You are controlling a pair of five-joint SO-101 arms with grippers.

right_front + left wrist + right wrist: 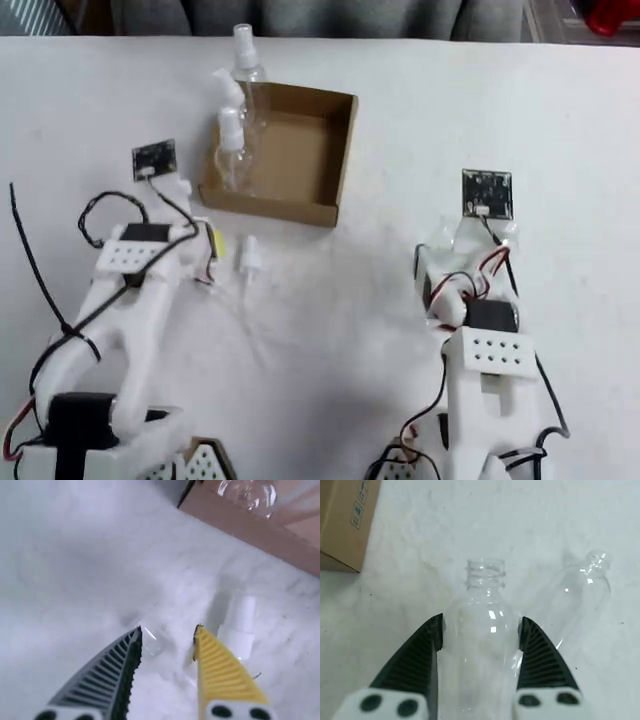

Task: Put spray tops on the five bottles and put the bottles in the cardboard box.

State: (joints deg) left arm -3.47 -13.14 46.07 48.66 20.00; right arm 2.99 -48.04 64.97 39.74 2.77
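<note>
Near the left edge of the white table (pixel 330 330), the left gripper (pixel 167 632) hangs low with its grey and yellow fingers spread. A loose spray top (pixel 240 622) lies on the table just beside the yellow finger. Beyond it, toward the far edge, sits the cardboard box (pixel 270 203). Three sprayer-topped bottles (pixel 232 140) stand at the box's left side. Toward the right edge, the right gripper (pixel 480 625) pinches an uncapped clear bottle (pixel 482 587) between its black fingers. A second uncapped bottle (pixel 582 587) lies just beside the first.
</note>
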